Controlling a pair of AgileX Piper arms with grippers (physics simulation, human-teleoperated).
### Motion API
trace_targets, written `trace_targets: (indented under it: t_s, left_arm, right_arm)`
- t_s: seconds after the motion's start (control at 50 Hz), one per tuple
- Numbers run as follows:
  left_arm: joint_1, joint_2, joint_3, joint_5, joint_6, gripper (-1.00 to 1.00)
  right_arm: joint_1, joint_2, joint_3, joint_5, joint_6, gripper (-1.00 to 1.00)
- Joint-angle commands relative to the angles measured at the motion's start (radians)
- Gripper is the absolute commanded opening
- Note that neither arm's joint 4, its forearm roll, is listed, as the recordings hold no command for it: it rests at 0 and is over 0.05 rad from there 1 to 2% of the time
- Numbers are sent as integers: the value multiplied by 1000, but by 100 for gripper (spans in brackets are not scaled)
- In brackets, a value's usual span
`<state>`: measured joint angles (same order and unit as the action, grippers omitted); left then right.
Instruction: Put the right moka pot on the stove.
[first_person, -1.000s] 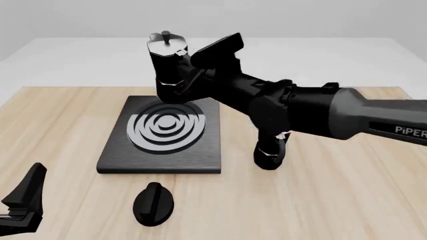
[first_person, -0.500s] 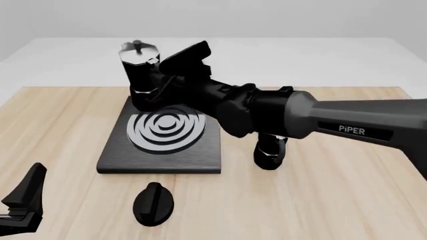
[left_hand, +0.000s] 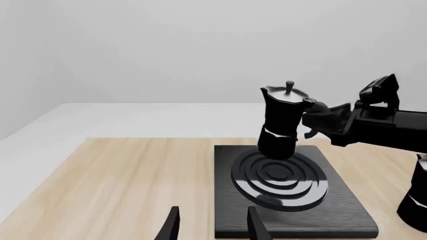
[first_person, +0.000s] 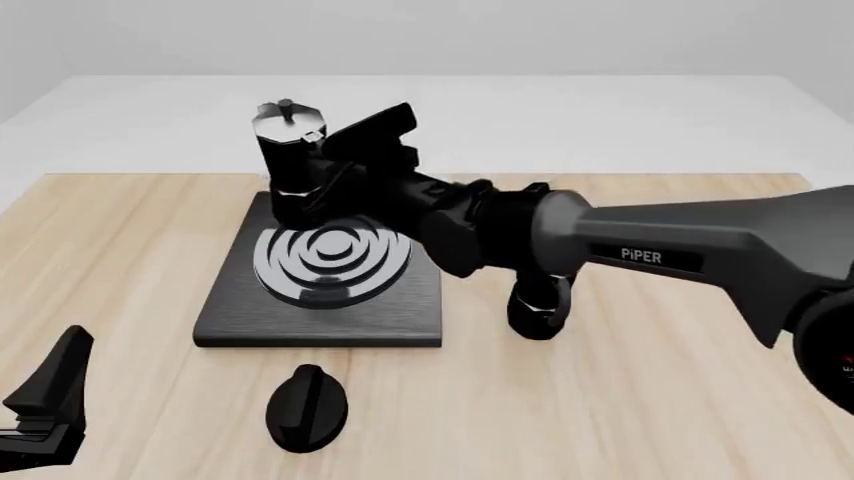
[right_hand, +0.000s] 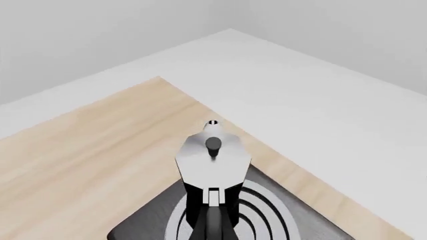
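Right moka pot (first_person: 296, 165) hangs upright above the far part of the stove (first_person: 240, 305), its long axis vertical, silver lid and small knob on top. In the left wrist view its base looks at or just above the concentric rings; whether it touches them cannot be told. Its handle side faces the right gripper (first_person: 334, 170), toward the table's right edge, and the faceted body faces the left edge. The right gripper reaches in from the right and is closed on the pot's handle side, carrying it; the right wrist view looks down on the lid from directly behind the handle.

The stove lies flat on the wooden table (first_person: 641, 400), left of centre. The other moka pot (first_person: 539, 305) stands on the table just right of the stove, partly hidden behind the right arm. A small black oval knob (first_person: 307, 407) lies near the table's near edge, in front of the stove. The left gripper (first_person: 47, 405) rests at the near left corner, fingers parted, holding nothing.
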<state>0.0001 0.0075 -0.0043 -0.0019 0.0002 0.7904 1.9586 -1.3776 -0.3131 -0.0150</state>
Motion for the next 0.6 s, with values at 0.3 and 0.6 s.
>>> trace_targets:
  t_s: [0.3,0.6]
  left_arm:
    - [0,0,0,0,0,100]
    - [0,0,0,0,0,100]
  right_arm:
    - [-45,48,-59,-24,-30,-100]
    - [-69,99,-86,-22,-34,-100]
